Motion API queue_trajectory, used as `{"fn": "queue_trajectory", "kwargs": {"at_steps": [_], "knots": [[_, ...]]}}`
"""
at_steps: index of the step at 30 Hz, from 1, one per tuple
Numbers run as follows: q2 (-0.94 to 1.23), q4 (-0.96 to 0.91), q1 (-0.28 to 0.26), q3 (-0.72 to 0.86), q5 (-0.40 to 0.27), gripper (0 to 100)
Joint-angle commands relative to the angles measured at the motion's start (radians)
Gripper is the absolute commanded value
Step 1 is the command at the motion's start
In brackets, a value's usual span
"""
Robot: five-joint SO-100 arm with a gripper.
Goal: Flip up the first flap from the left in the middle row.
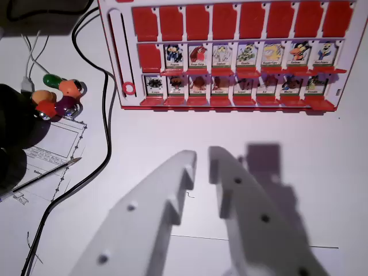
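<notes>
White plastic gripper (202, 158) hangs with stepped jaws slightly parted — empty. Well beyond lies the red board (230, 54), its first middle-row flap (149, 57) flat — plain red rectangle.

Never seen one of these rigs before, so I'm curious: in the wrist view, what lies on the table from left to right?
Pen → colourful beads → black cable → red flap board.

A white plastic two-fingered gripper (202, 160), jaws slightly parted and empty, hangs over a white table (172, 132). Beyond it lies a red plastic flap-board game (236, 54); its middle row's leftmost flap (149, 57) lies flat.
</notes>
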Motion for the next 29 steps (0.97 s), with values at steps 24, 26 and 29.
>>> {"fn": "queue_trajectory", "kwargs": {"at_steps": [24, 26, 29], "knots": [[0.114, 0.032, 0.038, 0.040, -0.018, 2], [0.115, 0.037, 0.041, 0.043, -0.018, 2], [0.118, 0.040, 0.043, 0.048, -0.018, 2]]}}
